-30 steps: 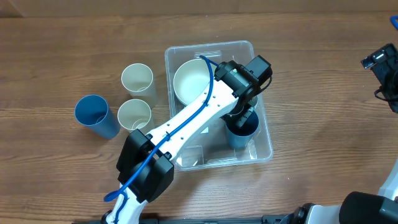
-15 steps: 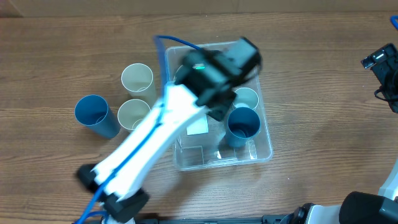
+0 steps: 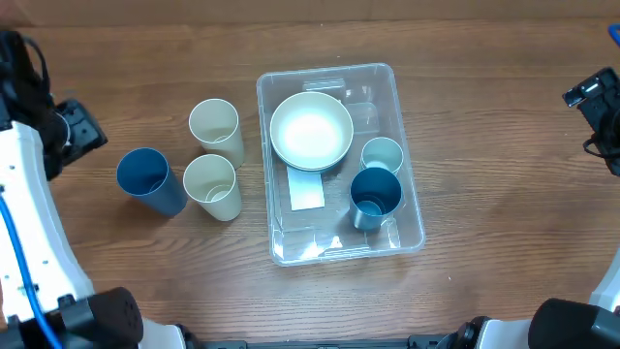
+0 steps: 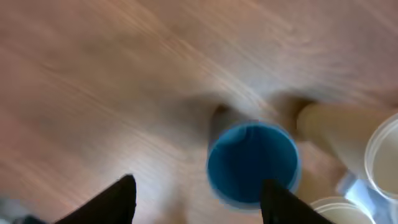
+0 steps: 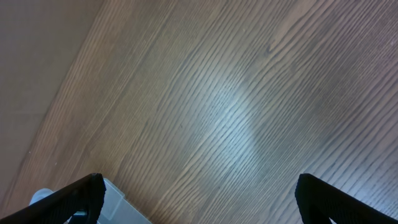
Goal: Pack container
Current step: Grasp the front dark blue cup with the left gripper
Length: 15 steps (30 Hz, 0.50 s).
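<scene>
Sitting near the middle of the wooden surface (image 3: pixel 494 194), the container (image 3: pixel 408 116) is open on top and holds several things. A white bowl (image 3: pixel 311 131) fills its far-left part. A white label (image 3: pixel 306 190) shows on the bottom just on the near side of the bowl. A small pale cup (image 3: pixel 382 154) stands by the right wall, and the packed blue cup (image 3: pixel 375 195) stands upright just beside it on its near side.

Left of the container, on the bare surface, two cream cups (image 3: pixel 214 124) stand upright close together, and the loose blue cup (image 3: pixel 145 177) stands further left.

The left arm (image 3: pixel 29 223) is at the left edge, well apart from the container. In its blurred wrist view the left tool (image 4: pixel 199 183) has its fingers apart with nothing between them, above the loose blue cup. The right tool (image 5: pixel 199 180) hangs over bare wood, fingers spread wide and empty, with a clear corner of the container at the lower left of its view.
</scene>
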{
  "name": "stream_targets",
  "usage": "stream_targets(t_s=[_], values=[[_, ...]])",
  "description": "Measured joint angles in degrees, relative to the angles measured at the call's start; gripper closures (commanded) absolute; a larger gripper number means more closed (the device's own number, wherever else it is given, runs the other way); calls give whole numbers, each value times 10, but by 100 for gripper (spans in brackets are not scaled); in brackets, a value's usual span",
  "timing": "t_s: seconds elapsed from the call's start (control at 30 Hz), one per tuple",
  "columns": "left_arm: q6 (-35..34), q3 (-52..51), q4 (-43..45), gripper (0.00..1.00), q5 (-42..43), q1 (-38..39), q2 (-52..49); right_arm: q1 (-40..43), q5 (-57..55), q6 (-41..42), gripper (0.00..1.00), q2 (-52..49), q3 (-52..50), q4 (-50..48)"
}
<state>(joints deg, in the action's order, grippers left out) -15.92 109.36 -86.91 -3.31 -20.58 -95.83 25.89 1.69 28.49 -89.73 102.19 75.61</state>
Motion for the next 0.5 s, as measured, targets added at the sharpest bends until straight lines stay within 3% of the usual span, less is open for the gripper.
stream_targets(t_s=[0.13, 0.2, 0.23, 0.27, 0.3, 0.5], values=[[13, -148, 90, 34, 30, -5, -8, 0, 0, 0, 0, 0, 0, 0], [14, -229, 147, 40, 37, -5, -8, 0, 0, 0, 0, 0, 0, 0], [14, -255, 165, 52, 41, -5, -9, 0, 0, 0, 0, 0, 0, 0], [16, -280, 191, 80, 47, -5, -8, 0, 0, 0, 0, 0, 0, 0], [18, -306, 212, 96, 51, -5, -8, 0, 0, 0, 0, 0, 0, 0], [21, -343, 221, 96, 62, -5, -8, 0, 0, 0, 0, 0, 0, 1]])
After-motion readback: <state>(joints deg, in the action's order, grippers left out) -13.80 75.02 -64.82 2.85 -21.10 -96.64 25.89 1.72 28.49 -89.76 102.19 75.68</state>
